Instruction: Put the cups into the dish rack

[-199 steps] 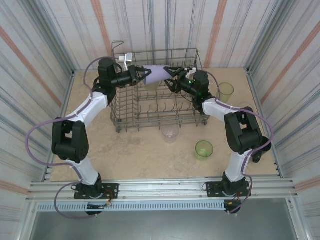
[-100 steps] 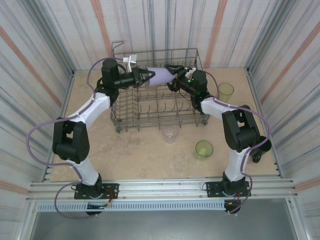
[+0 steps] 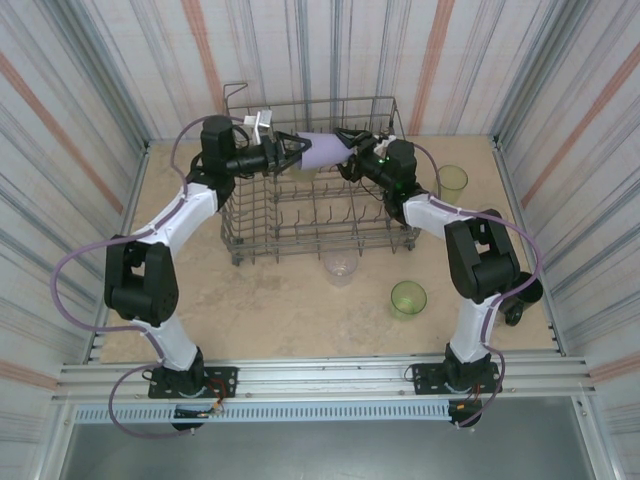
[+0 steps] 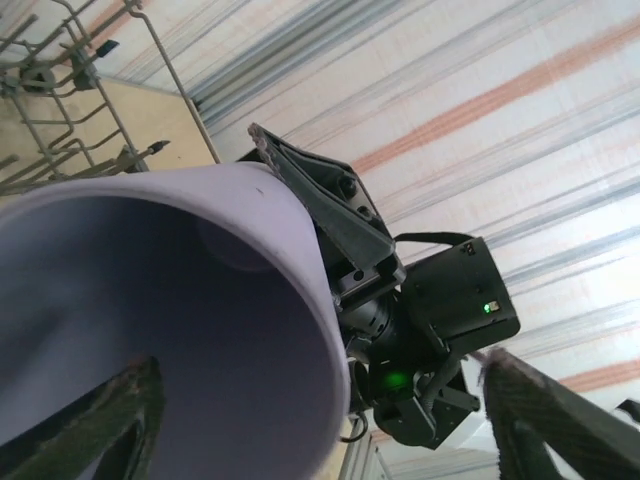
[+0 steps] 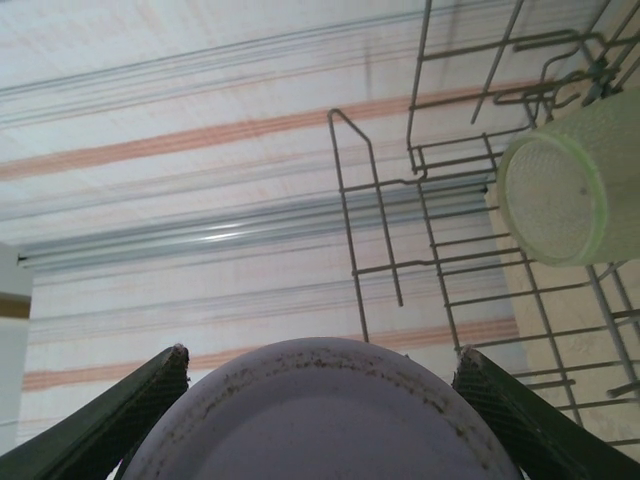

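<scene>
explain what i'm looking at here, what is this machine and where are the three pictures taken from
These are two robot arms bolted at the near edge of a table, each ending in a two-finger gripper. The wide picture looks down from above and behind the arms. The other two come from a camera on each wrist. A wire dish rack stands on the table with a rack cup, yellow-green, inside it. On the table stand a clear cup, a near green cup and a far green cup. Over the rack, the right gripper clasps a lavender cup by its base end. The left gripper is open at the cup's mouth.
</scene>
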